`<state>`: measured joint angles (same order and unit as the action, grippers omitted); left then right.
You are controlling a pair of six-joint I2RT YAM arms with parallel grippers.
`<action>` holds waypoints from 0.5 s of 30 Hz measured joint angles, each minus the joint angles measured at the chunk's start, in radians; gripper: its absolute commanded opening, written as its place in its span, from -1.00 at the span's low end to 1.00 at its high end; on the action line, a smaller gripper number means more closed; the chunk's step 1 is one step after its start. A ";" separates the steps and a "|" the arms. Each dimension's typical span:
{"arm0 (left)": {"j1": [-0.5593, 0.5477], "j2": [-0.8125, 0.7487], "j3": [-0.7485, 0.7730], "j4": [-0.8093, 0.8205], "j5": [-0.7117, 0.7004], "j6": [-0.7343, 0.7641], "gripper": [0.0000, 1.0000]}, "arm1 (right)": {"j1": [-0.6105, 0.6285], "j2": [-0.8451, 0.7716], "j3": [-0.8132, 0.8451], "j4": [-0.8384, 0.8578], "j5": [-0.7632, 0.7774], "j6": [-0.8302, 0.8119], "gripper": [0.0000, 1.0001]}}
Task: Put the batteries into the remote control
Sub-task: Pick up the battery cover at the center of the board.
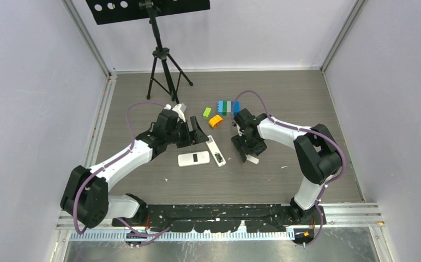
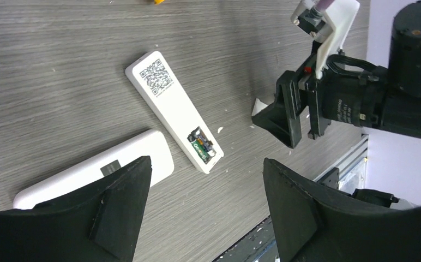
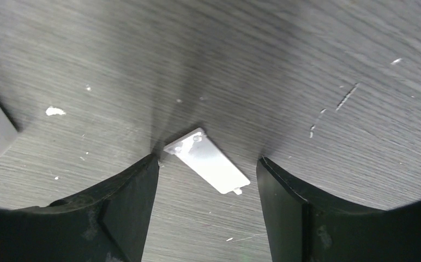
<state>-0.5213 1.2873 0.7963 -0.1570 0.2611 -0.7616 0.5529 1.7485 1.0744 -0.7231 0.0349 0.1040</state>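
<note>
The slim white remote (image 2: 170,106) lies face down on the grey surface (image 2: 61,65). Its battery bay is open at the end nearer the arm bases, and something dark-greenish, apparently a battery (image 2: 202,146), sits inside. A wider white remote (image 2: 96,173) lies just beside it. The left gripper (image 2: 205,172) hovers above both, jaws wide apart and empty. The right gripper (image 3: 206,164) hangs over the loose battery cover (image 3: 211,162), which lies flat between its parted jaws.

Tripod (image 1: 164,68); green block (image 1: 206,112), orange block (image 1: 215,121), blue blocks (image 1: 227,107)
</note>
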 measured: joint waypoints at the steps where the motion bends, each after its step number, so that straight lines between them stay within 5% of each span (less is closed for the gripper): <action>1: 0.000 0.001 0.008 -0.005 0.002 0.000 0.53 | -0.013 0.002 0.000 0.002 -0.007 0.001 0.13; 10: 0.009 0.040 0.080 -0.056 0.024 0.008 0.52 | -0.049 0.010 0.006 0.008 -0.013 0.097 -0.41; 15: 0.013 0.057 0.088 -0.058 0.030 0.010 0.52 | -0.048 0.007 -0.003 0.009 0.023 0.262 -0.32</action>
<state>-0.5087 1.3441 0.8845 -0.2150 0.2909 -0.7513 0.5053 1.7554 1.0718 -0.7143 0.0578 0.3656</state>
